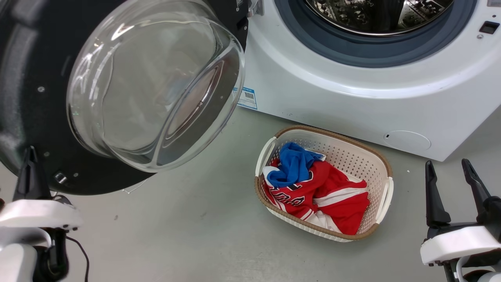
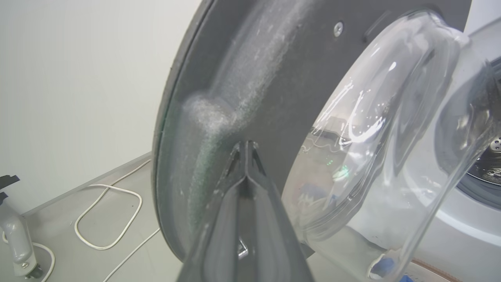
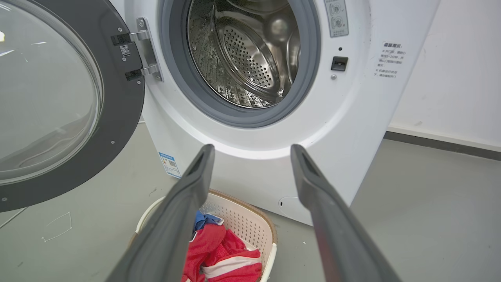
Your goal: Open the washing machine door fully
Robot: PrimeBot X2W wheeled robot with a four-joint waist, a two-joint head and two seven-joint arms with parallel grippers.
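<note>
The washing machine door [image 1: 23, 78], black with a clear bulging glass bowl [image 1: 148, 86], stands swung out to the left of the white washing machine [image 1: 332, 102]. The steel drum [image 3: 242, 51] and its grey gasket lie exposed. My left gripper [image 1: 30, 150] is shut with nothing in it. Its tips sit at the lower inner face of the door [image 2: 274, 78], just left of the glass; in the left wrist view the left gripper [image 2: 246, 145] points straight at that dark face. My right gripper [image 1: 447, 161] is open, low in front of the machine [image 3: 352, 117], apart from the door [image 3: 125, 98].
A white wicker-rimmed basket [image 1: 385, 172] with red and blue clothes sits on the grey floor before the machine, between my arms. A white cable [image 2: 109, 219] loops on the floor behind the door, near the pale wall. A grey stand foot [image 2: 15, 235] is at the far left.
</note>
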